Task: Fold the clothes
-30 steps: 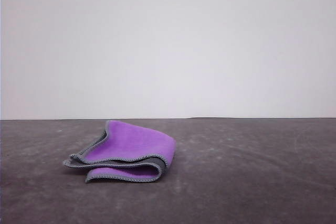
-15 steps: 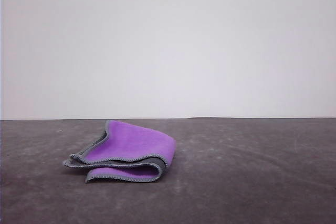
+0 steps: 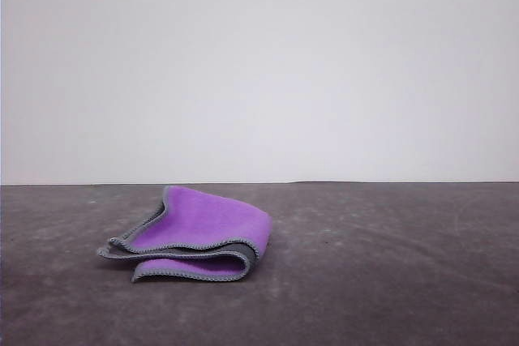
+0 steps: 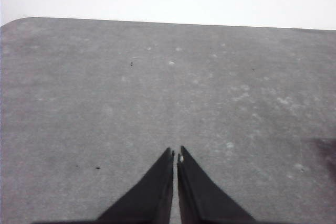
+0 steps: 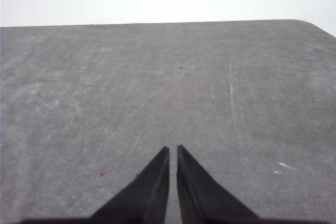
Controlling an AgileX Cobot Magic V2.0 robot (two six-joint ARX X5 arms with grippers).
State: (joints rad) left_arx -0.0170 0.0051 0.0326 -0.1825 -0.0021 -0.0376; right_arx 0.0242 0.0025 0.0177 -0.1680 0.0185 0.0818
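Hovering tools (image 4: 175,153) (image 5: 172,150), tips together.

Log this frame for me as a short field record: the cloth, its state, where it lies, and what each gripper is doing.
item: cloth, purple face showing, dark grey backing, light grey stitched edging
cloth state: loosely folded over in layers, edges not lined up
cloth position: on the table, left of centre in the front view
contact: nothing touching the cloth
left gripper: fingers shut, empty, over bare table
right gripper: fingers shut, empty, over bare table
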